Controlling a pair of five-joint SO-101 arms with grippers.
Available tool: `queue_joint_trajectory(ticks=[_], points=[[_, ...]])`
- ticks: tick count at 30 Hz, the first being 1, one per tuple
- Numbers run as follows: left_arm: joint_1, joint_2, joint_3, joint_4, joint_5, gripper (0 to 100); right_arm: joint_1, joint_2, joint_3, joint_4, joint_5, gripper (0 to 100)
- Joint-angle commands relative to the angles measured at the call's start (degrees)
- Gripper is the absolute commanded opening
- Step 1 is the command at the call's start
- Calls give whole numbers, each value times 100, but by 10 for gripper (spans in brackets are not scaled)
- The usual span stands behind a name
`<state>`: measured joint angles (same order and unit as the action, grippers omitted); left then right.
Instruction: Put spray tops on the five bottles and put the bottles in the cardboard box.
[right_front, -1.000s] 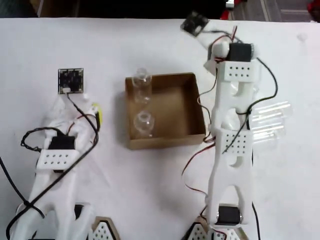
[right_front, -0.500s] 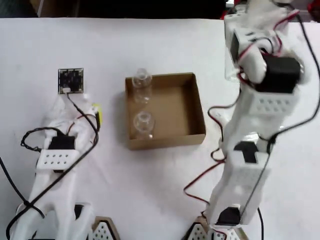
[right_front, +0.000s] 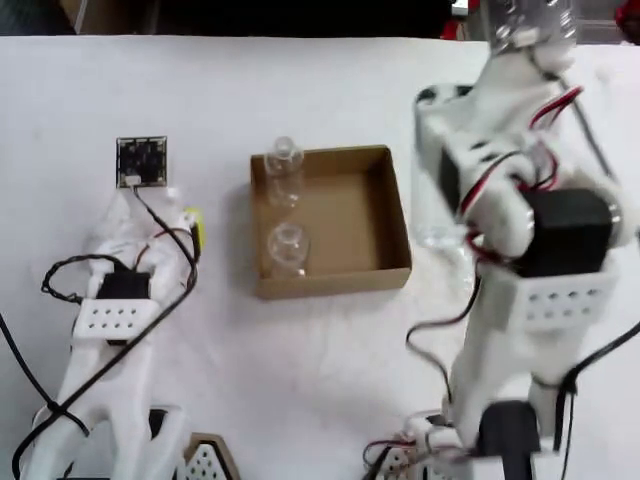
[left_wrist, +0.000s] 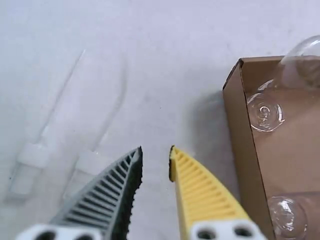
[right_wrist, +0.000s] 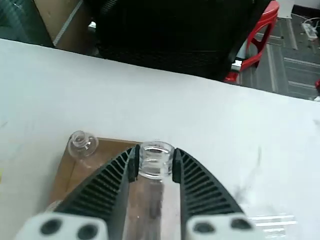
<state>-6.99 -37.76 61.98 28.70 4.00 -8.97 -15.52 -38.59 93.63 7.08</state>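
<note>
Cardboard box (right_front: 335, 281) sits in the middle of the high view on the white table (right_front: 300, 90), open side up. Two clear bottles stand along its left wall: the far bottle (right_front: 284, 168) in the upper-left corner and the near bottle (right_front: 288, 247) just below it, close to the lower-left corner. Neither of them has a spray top on its neck.

The right arm (right_front: 530, 300) rears up large on the right side of the high view, lifted well off the table. From its wrist, the right gripper (right_wrist: 155, 152) is clamped around the held bottle (right_wrist: 156, 161). One ribbed black finger presses on each side just under the rim. The neck of this one is open and bare too. Beyond it the same view shows the box, with the far bottle at a corner.

The left arm (right_front: 110, 320) lies low in the lower left of the high view, to the left of the box. The left gripper (left_wrist: 155, 150) hovers just above the table with its black and yellow fingers nearly together, a narrow slit between the tips and nothing in it. Two white spray tops (left_wrist: 32, 155) lie flat on the table just beside the black finger, side by side, their thin tubes stretched out. They lie apart from the box.
</note>
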Motion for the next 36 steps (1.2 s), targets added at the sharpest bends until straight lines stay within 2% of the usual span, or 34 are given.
queue_joint_trajectory(ticks=[1,8,13,19,23,36], points=[[48,-171,-26,-132,26,94,-418,-910,1969,-1297,-378,22],[48,-171,-26,-123,26,94,-549,-1490,4976,-4242,-378,62],[48,-171,-26,-141,26,93,-558,-1508,6708,-6879,-378,61],[48,-171,-26,-149,26,92,-813,-1499,8396,-9833,-378,15],[48,-171,-26,-158,26,92,-1007,-1270,8967,-11134,-378,16],[48,-171,-26,-158,26,91,-866,1367,9222,-14651,-431,15]])
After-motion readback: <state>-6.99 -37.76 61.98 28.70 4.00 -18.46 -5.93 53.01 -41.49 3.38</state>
